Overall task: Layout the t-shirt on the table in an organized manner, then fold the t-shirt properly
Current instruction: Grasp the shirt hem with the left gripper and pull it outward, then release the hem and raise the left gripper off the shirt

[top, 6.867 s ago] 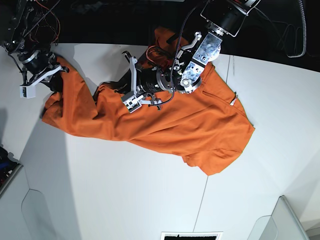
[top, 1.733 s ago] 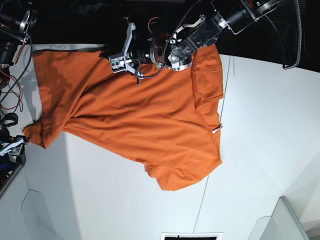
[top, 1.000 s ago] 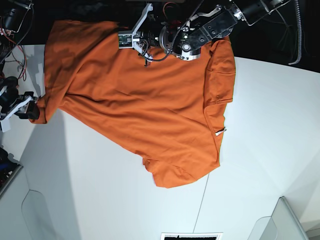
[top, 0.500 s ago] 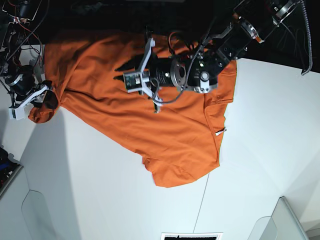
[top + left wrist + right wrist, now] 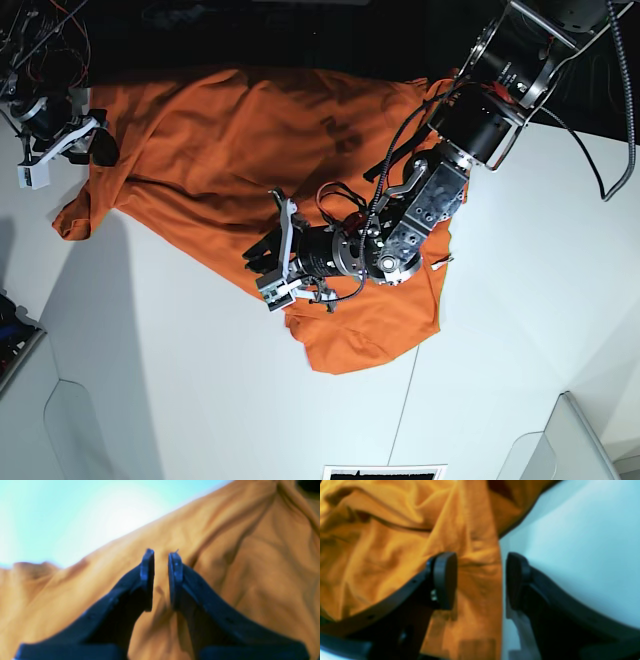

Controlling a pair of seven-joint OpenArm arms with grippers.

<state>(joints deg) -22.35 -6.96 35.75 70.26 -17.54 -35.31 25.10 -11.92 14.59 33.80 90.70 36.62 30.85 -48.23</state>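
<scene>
In the left wrist view, the left gripper (image 5: pixel 161 580) points down at the orange t-shirt (image 5: pixel 250 567), its two dark fingers (image 5: pixel 147 575) drawn near each other with a thin slot between them; wrinkled cloth shows through the slot, but whether any fold is pinched cannot be told. A pale patch of the table (image 5: pixel 62 512) shows past the cloth's edge at upper left. In the right wrist view, the right gripper (image 5: pixel 481 580) stands with its jaws spread wide and released, holding nothing; the shirt's edge runs between the pads (image 5: pixel 445 580), rumpled cloth under the one and bare white table (image 5: pixel 570 555) under the other. In the base view, the t-shirt (image 5: pixel 220 140) lies spread across the table (image 5: pixel 200 400) from the far edge toward the middle, one sleeve drooping at the left. The left gripper (image 5: pixel 272 268) hovers well above the shirt's lower hem, while the right gripper (image 5: pixel 45 150) sits at the shirt's far left corner.
</scene>
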